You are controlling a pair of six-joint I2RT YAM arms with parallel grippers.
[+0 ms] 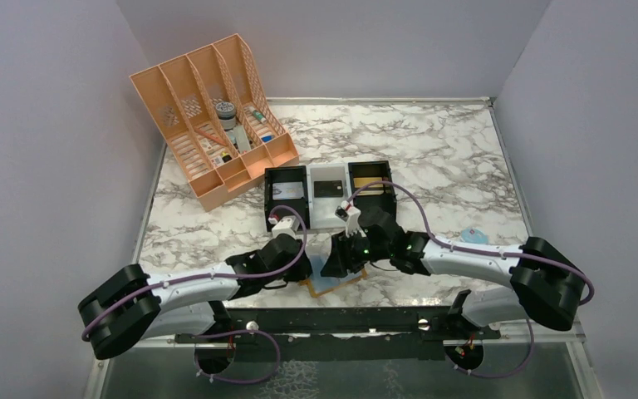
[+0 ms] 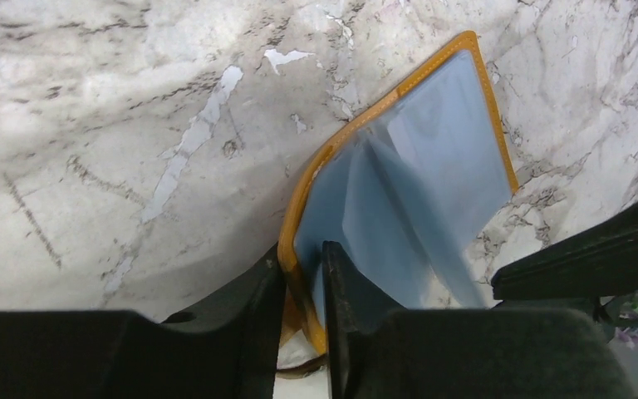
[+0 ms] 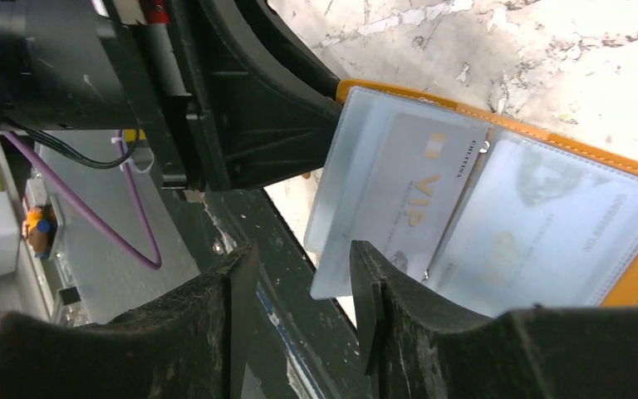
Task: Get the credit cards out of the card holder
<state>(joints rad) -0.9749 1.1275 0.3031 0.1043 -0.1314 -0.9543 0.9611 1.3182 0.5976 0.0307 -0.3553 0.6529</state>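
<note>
The card holder [image 1: 333,284] lies spread like a book near the table's front edge, mustard-tan outside with pale blue clear sleeves inside [image 2: 432,166]. My left gripper [image 2: 303,253] has its jaws close together on the holder's tan edge [image 2: 292,249]. In the right wrist view two pale credit cards sit inside the sleeves, one marked VIP [image 3: 419,187] and another [image 3: 540,224] beside it. My right gripper [image 3: 303,249] stands open at the sleeve's lower corner [image 3: 332,274], which lies just by its right finger [image 3: 365,283]. The left gripper's black body [image 3: 257,108] holds the holder's far corner.
A peach desk organizer [image 1: 212,125] stands at the back left. Two black bins [image 1: 287,195] [image 1: 371,187] flank a white one [image 1: 328,195] just behind the grippers. A clear-blue packet [image 1: 473,237] lies to the right. A black rail [image 1: 341,320] runs along the front edge.
</note>
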